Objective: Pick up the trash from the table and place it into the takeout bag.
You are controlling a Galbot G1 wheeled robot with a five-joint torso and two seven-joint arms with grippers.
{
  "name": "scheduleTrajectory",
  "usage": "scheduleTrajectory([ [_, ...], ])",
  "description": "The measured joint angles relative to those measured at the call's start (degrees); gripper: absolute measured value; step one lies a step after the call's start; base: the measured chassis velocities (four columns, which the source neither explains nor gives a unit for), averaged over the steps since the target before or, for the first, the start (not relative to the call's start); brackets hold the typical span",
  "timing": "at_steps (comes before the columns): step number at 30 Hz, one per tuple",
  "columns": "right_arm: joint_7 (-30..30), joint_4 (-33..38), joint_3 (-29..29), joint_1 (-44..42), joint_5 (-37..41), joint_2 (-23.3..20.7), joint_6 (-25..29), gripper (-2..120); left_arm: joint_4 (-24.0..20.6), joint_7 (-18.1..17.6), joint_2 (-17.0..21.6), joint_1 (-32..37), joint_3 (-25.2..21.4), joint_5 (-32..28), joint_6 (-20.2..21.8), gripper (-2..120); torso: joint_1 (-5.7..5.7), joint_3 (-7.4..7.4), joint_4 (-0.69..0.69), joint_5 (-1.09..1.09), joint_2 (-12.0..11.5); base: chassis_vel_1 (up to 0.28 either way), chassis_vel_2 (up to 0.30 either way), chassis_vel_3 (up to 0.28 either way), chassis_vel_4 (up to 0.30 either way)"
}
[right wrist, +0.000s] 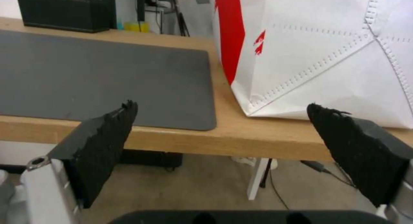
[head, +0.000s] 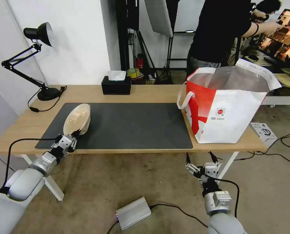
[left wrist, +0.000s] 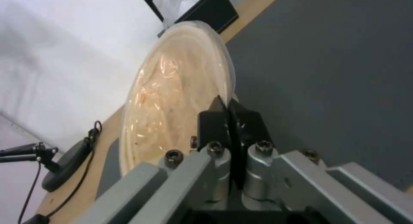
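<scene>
A beige pulp bowl [head: 76, 118] [left wrist: 172, 98] stands tilted on edge over the left part of the dark grey mat [head: 128, 125] on the table [head: 145, 92]. My left gripper [head: 76, 134] [left wrist: 226, 104] is shut on the bowl's near rim, its black fingers pinching the edge. The white-and-red takeout bag [head: 226, 107] [right wrist: 327, 53] stands open on the table's right end, silver lining showing. My right gripper [head: 200, 157] [right wrist: 221, 109] hangs open below the table's front edge, in front of the bag, holding nothing.
A black tissue box [head: 116, 85] sits at the back of the table and a black desk lamp [head: 37, 58] with its cord at the back left. A silver box [head: 133, 213] with cables lies on the floor. A person stands behind the bag.
</scene>
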Motion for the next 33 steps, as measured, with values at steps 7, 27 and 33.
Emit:
scheduleTrajectory([
  [7, 0.0, 0.0, 0.0, 0.0, -0.1, 0.3, 0.0, 100, -0.1, 0.2, -0.1, -0.3, 0.0, -0.2, 0.0, 0, 0.0, 0.0, 0.0, 0.0, 0.0, 0.0, 0.0, 0.0, 0.0],
  [27, 0.2, -0.2, 0.0, 0.3, -0.1, 0.5, 0.0, 100, -3.9, 0.3, 0.6, -2.2, -1.0, -0.2, -1.5, 0, 0.01, 0.0, 0.0, 0.0, 0.0, 0.0, 0.0, 0.0, 0.0],
  [33, 0.2, -0.3, -0.2, 0.4, -0.1, 0.6, 0.0, 100, -4.0, 0.8, 0.7, -2.2, -1.2, -0.1, -1.8, 0, 0.01, 0.0, 0.0, 0.0, 0.0, 0.0, 0.0, 0.0, 0.0],
])
